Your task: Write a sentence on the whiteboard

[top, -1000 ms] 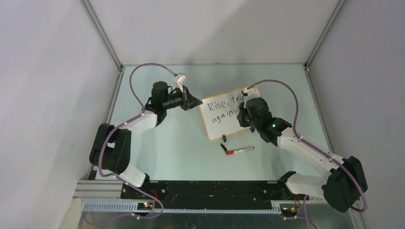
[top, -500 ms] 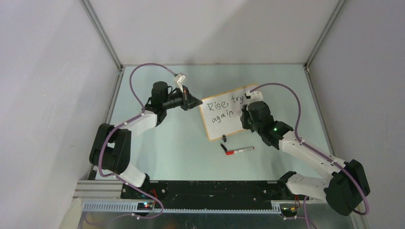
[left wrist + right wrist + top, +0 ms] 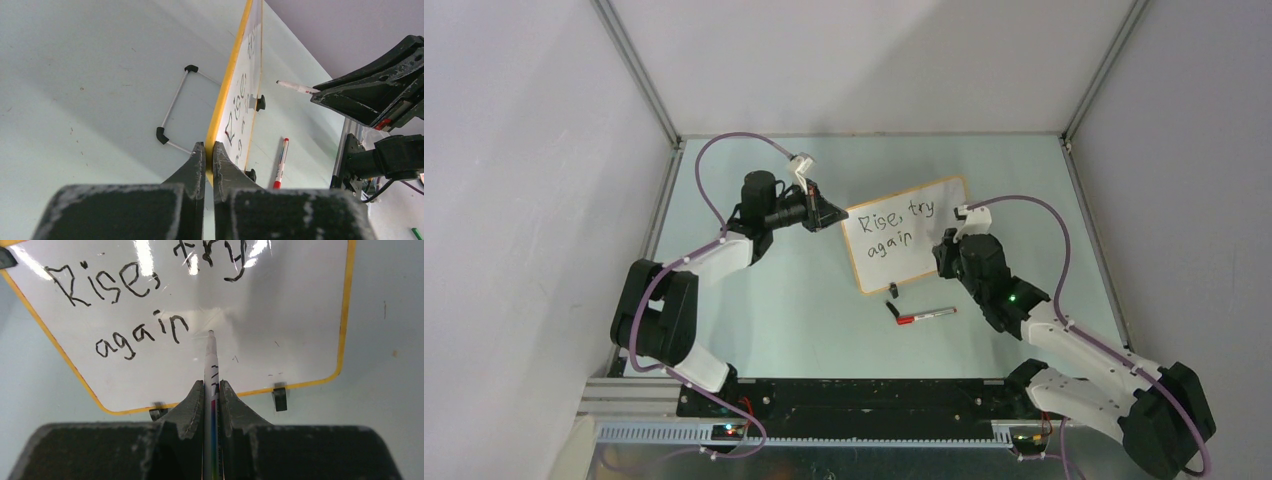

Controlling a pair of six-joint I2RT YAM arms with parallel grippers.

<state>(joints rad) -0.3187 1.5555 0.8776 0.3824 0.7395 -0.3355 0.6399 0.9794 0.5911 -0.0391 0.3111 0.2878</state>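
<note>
The whiteboard [image 3: 904, 265] is held propped mid-table by its left edge in the closed left gripper [image 3: 210, 150], and the marker [image 3: 211, 355] pinched in the right gripper [image 3: 212, 390] is pointed straight ahead, just right of the sentence [image 3: 150, 302].

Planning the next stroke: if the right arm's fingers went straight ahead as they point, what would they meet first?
Probably the white, orange-framed whiteboard: the thin white marker clamped in those fingers leads, its tip aimed at bare surface right of the black handwritten "again". The gap is unclear.
</note>
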